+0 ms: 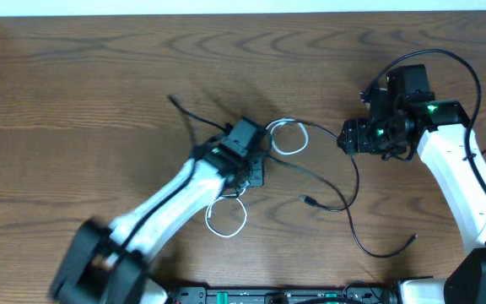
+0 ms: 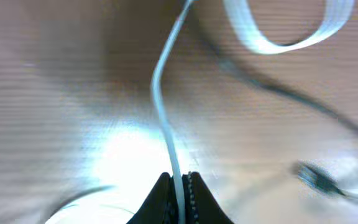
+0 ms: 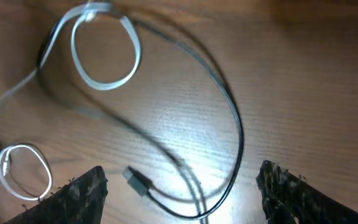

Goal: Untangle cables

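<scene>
The white cable [image 1: 287,138] makes one loop by the table's middle and a second loop [image 1: 226,218] nearer the front. My left gripper [image 1: 254,173] sits between the two loops. In the left wrist view the jaws [image 2: 179,186] are shut on the white cable [image 2: 160,93]. Thin black cables [image 1: 351,181] curve across the middle, one ending in a plug [image 1: 309,201]. My right gripper [image 1: 348,137] is open and empty at their right. In the right wrist view its fingers [image 3: 185,196] straddle a black cable [image 3: 238,134] and its plug [image 3: 138,180] from above.
The left arm's own black cable loops at the back left of the left gripper. A further black cable tail [image 1: 410,241] lies at the front right. The white loops show in the right wrist view [image 3: 104,50]. The brown wooden table [image 1: 74,101] bears it all.
</scene>
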You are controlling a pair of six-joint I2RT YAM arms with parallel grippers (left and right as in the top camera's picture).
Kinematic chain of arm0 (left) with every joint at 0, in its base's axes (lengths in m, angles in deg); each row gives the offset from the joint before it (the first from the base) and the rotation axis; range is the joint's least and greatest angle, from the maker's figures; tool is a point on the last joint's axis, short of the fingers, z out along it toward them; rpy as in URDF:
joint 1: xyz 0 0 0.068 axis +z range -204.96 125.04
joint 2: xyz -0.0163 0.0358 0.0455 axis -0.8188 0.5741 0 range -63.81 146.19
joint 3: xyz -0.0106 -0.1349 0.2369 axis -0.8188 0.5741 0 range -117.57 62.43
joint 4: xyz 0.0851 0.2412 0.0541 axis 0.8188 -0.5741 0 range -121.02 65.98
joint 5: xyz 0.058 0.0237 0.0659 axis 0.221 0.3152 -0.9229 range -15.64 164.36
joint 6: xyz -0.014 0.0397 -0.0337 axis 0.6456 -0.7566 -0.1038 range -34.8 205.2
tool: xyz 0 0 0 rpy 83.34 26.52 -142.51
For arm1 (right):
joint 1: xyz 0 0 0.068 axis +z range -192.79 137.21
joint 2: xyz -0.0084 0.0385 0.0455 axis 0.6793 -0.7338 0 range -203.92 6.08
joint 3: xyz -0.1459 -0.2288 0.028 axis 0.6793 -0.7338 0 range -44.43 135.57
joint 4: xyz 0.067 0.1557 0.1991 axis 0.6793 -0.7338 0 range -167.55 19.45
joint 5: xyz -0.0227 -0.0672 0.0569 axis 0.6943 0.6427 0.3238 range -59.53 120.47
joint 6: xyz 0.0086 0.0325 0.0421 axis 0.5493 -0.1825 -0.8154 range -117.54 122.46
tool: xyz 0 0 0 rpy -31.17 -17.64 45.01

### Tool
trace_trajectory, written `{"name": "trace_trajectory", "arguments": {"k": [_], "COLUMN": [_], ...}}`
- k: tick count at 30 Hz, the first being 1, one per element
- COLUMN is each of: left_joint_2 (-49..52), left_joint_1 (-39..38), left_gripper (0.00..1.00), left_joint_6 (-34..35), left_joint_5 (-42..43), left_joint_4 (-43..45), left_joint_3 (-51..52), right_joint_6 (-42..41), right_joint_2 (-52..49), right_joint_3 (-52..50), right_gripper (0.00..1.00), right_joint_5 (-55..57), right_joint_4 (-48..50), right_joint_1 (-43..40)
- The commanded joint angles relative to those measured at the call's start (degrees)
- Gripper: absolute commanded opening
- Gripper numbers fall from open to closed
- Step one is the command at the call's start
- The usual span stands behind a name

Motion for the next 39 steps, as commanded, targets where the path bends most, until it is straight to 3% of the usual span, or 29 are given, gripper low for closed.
{"name": "trace_trajectory", "arguments": {"k": [1,9,22,39], "left_joint_2": [-10.7,-25.0,-26.7,-31.6], "left_joint_1": [0.1,0.1,0.2,0.2], "left_gripper": [0.08,0.08,0.08,0.08], "left_joint_6": [-6.7,-8.2,-8.2,-8.4], "left_joint_5": [4.4,7.9,7.8,7.6], "left_joint_4": [-4.7,-5.2,-3.9,-4.5], "left_joint_3": [-0.3,-0.3,-0.3,-0.3], "right_joint_6": [0.5,0.5,1.2,1.2], "right_joint_2": [0.0,0.0,0.0,-0.1], "right_joint_3": [-1.3,-7.0,-13.1,-23.6], "right_gripper": [0.74,0.75,0.85,0.8], "right_joint_5": [-0.7,-7.1,-8.7,-1.9], "right_joint_4": [1.9,9.7,19.8,42.6], "right_joint_1": [1.4,9.8,26.8,31.2]}}
